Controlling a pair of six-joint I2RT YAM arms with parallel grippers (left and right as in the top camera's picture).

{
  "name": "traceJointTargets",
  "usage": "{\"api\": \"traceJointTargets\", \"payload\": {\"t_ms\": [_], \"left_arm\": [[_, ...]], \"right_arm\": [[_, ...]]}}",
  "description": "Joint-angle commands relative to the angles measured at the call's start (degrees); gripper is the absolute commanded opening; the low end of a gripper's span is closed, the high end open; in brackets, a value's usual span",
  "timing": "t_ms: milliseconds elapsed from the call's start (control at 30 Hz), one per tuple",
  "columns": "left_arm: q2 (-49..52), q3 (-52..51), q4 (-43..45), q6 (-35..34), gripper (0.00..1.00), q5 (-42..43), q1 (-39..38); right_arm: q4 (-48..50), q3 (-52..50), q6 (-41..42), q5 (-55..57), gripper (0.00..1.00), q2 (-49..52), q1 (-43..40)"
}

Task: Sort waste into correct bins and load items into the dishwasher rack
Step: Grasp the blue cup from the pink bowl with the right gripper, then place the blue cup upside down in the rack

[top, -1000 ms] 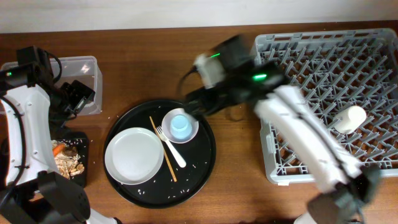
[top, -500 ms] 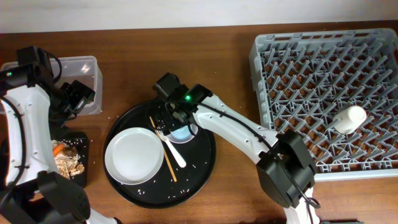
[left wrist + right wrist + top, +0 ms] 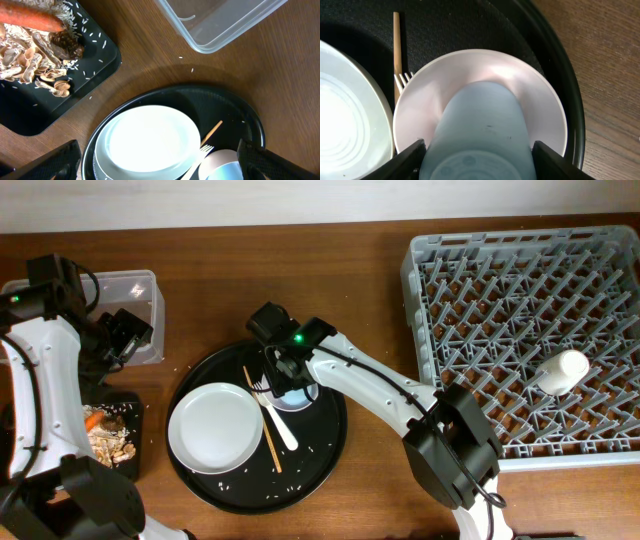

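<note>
My right gripper [image 3: 285, 375] [image 3: 480, 160] is shut on the light blue cup [image 3: 480, 125], which stands in the white bowl [image 3: 485, 70] on the round black tray [image 3: 320, 450]. The white plate [image 3: 215, 430], white fork [image 3: 282, 427] and wooden chopsticks [image 3: 262, 425] lie on the same tray. My left gripper [image 3: 125, 335] [image 3: 157, 165] is open and empty, above the table between the clear tub [image 3: 135, 290] and the tray. The black bin [image 3: 128, 442] holds the carrot [image 3: 30, 19], brown scraps and rice crumbs. A white cup [image 3: 560, 370] lies in the grey dishwasher rack [image 3: 520, 280].
Rice crumbs are scattered on the tray and on the table near the black bin [image 3: 100, 55]. The clear tub [image 3: 220, 25] looks empty where it shows. The rack fills the right side of the table.
My right arm swung from the rack over to the tray, came down over the bowl and closed its fingers on the light blue cup. The left arm has not moved.
</note>
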Motion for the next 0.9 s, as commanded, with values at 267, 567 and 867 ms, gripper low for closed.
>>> {"api": "traceJointTargets", "payload": {"t_ms": [267, 567, 867], "left_arm": [[-0.5, -0.1, 0.0, -0.7, 0.99, 0.0, 0.2], [-0.5, -0.1, 0.0, -0.7, 0.99, 0.0, 0.2], [-0.5, -0.1, 0.0, -0.7, 0.99, 0.0, 0.2]], "right_arm": [[-21.5, 22.1, 2.0, -1.0, 0.62, -7.5, -7.1], [-44.0, 39.4, -2.6, 4.8, 0.63, -7.7, -38.4], [-35.5, 38.8, -7.0, 1.3, 0.66, -4.9, -62.5]]}}
